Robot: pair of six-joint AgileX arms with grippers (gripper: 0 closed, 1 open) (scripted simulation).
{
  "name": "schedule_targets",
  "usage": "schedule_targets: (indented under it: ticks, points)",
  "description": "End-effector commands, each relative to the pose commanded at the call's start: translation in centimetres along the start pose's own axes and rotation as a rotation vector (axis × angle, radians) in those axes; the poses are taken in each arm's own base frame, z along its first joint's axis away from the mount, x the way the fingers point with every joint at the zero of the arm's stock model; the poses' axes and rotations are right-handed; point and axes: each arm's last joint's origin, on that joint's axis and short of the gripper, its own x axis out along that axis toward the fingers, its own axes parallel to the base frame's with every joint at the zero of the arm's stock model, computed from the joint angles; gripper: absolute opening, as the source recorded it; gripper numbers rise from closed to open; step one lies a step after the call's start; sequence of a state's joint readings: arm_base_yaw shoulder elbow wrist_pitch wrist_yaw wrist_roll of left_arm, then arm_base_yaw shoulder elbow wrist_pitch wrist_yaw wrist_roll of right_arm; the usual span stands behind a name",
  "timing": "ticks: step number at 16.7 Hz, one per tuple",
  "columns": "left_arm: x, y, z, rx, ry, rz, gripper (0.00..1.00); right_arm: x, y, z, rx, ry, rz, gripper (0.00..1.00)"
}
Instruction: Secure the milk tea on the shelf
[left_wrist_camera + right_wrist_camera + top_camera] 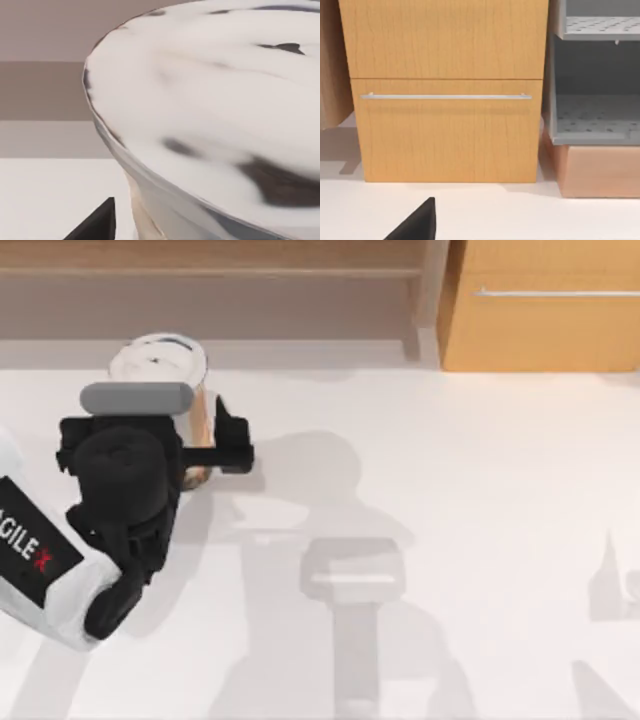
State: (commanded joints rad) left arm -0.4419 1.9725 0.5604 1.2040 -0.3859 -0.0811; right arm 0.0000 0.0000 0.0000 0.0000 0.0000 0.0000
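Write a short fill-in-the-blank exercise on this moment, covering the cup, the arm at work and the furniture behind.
1. The tall clear plastic cup of milk tea with its white flat lid stands toward the top view's ____ side.
2. The ____ gripper is at the cup.
3. The long light-brown wooden shelf holds ____ cups.
4. The orange-tan cabinet carries a ____ bar handle.

Missing words: left; left; no; silver
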Motion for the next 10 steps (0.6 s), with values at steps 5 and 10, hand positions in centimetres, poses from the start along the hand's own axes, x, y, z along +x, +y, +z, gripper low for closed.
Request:
schedule_targets:
  ticks: [5, 10]
  points:
    - [0.65, 0.1, -0.07, 0.0, 0.001, 0.0, 1.0, 0.0, 0.0, 0.0, 0.0, 0.0, 0.0, 1.0]
    - [0.65, 0.1, -0.07, 0.0, 0.001, 0.0, 0.62, 0.0, 0.0, 0.0, 0.0, 0.0, 0.0, 1.0]
